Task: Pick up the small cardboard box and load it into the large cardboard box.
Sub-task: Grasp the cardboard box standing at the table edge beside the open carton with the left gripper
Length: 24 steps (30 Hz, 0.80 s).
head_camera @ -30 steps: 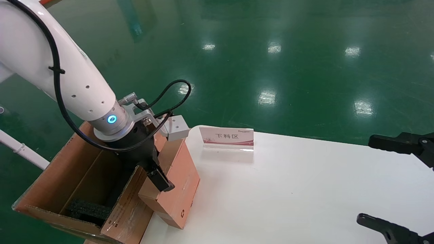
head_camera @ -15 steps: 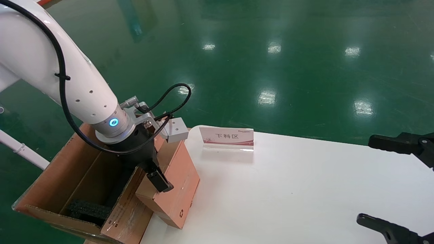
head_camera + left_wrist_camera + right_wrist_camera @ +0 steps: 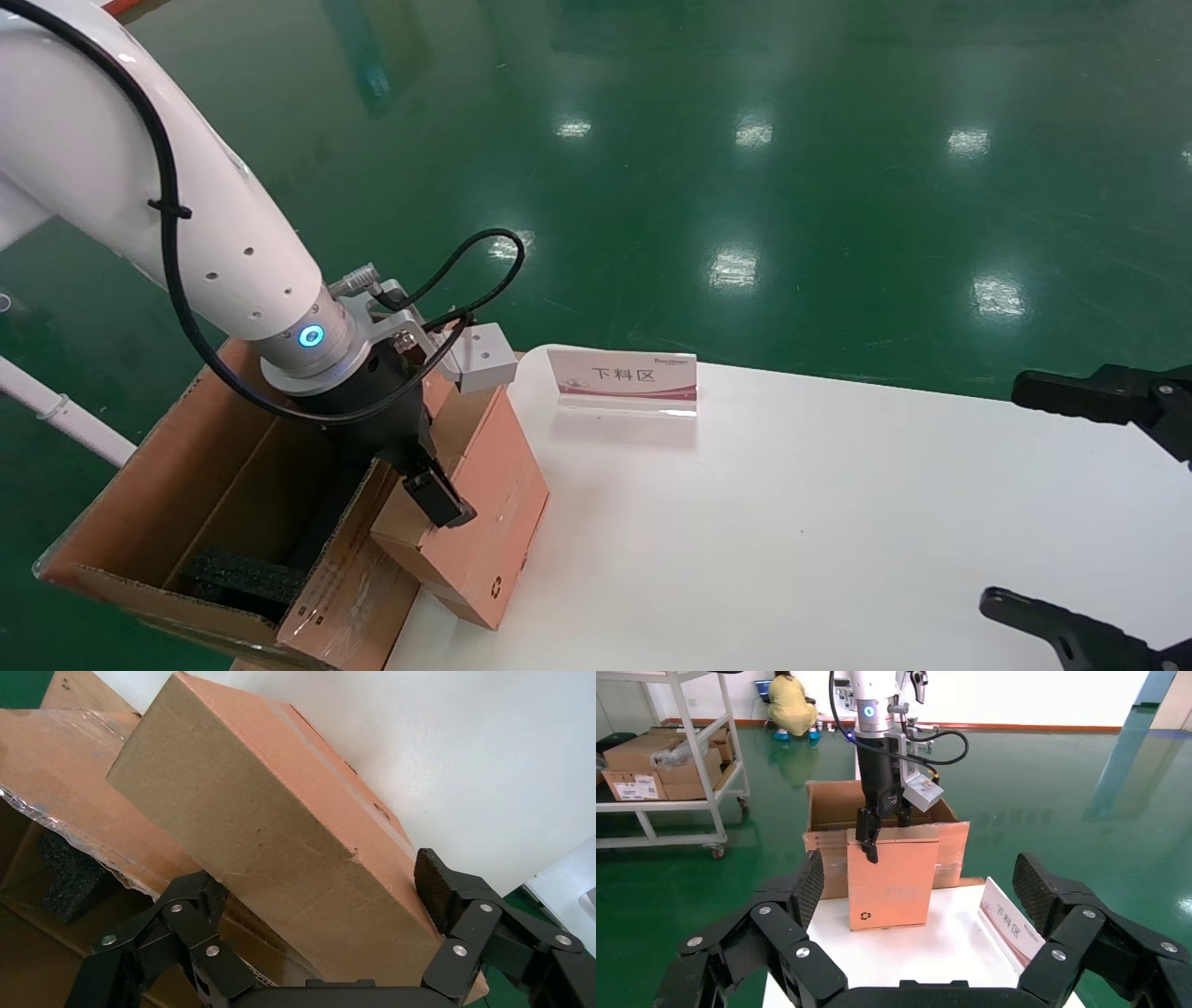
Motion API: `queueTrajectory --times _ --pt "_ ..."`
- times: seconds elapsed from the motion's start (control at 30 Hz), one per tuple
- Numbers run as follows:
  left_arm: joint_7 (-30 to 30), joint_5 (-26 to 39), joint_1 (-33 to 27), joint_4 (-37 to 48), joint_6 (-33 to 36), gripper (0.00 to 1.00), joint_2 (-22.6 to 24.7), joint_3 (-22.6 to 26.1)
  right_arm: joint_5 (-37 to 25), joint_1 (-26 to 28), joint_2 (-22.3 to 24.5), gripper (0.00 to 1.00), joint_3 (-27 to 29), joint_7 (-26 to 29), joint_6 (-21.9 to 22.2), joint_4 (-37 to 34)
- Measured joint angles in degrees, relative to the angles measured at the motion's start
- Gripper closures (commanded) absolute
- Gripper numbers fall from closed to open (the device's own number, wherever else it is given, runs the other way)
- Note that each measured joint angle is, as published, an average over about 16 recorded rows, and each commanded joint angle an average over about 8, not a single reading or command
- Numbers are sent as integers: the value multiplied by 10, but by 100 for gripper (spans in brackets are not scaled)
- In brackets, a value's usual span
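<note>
The small cardboard box [image 3: 484, 503] stands on end at the white table's left edge, its recycling symbol low on the face, leaning on the large cardboard box's taped flap [image 3: 340, 578]. My left gripper [image 3: 419, 508] is just starting to close on its top end; in the left wrist view the pads [image 3: 430, 881] stand open on both sides of the small cardboard box [image 3: 281, 832]. The large cardboard box [image 3: 214, 457] sits open beside the table with black foam [image 3: 247, 578] inside. My right gripper [image 3: 1034, 494] hangs open and empty over the table's right side.
A red-and-white sign stand [image 3: 622, 377] sits at the back of the white table [image 3: 792, 522]. Green floor surrounds it. The right wrist view shows the small cardboard box [image 3: 891, 874], a shelf cart with cartons [image 3: 666, 762] and a crouching person [image 3: 787, 706] far behind.
My left gripper and the small box have shifted slightly left toward the large box, then held still. The right arm has not moved.
</note>
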Motion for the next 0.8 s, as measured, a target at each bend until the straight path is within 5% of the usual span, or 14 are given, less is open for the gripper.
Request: queueTrajectory --times 0.8 --pt "-1 -1 -1 1 1 100 0 -1 0 0 0 100 0 0 0 0"
